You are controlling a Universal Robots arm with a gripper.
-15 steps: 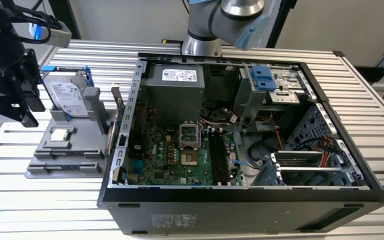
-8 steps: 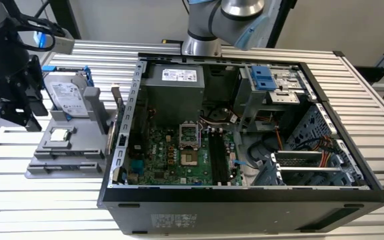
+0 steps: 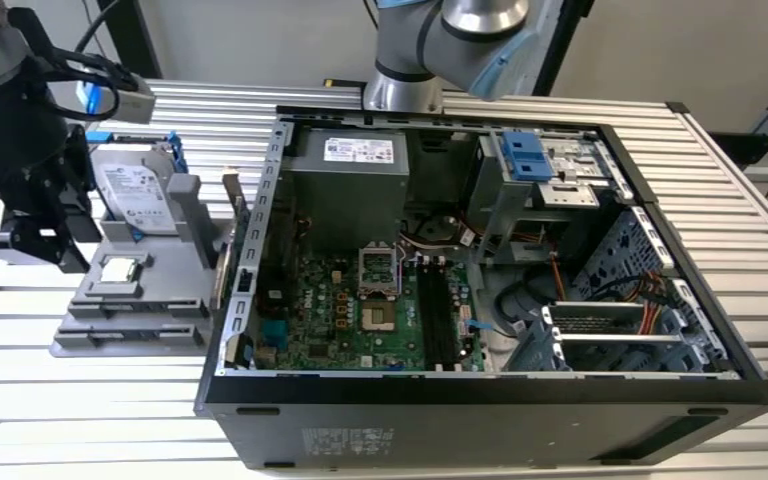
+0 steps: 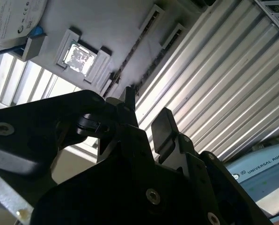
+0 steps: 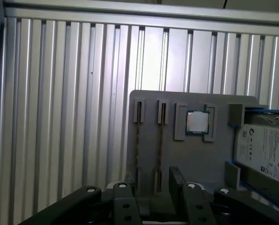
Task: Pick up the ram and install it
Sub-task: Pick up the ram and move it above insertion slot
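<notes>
Gripper (image 5: 151,182): jaws spread wide, nothing between them, hanging over the near end of the grey holder (image 5: 195,159) on the slatted counter (image 5: 60,117). The ram (image 5: 161,140) stands on edge in a narrow slot of that holder, roughly in line with the gap between the jaws. A second thin stick (image 5: 138,140) sits in the neighbouring slot. Further along the holder are the processor chip (image 5: 196,122) and then the hard drive (image 5: 266,150). In the exterior view, the open computer case (image 3: 491,420) lies just beside the holder, on the exterior view's right.

Exterior view looks down on the case (image 3: 491,425) — both wrist views share the holder (image 5: 195,159).
</notes>
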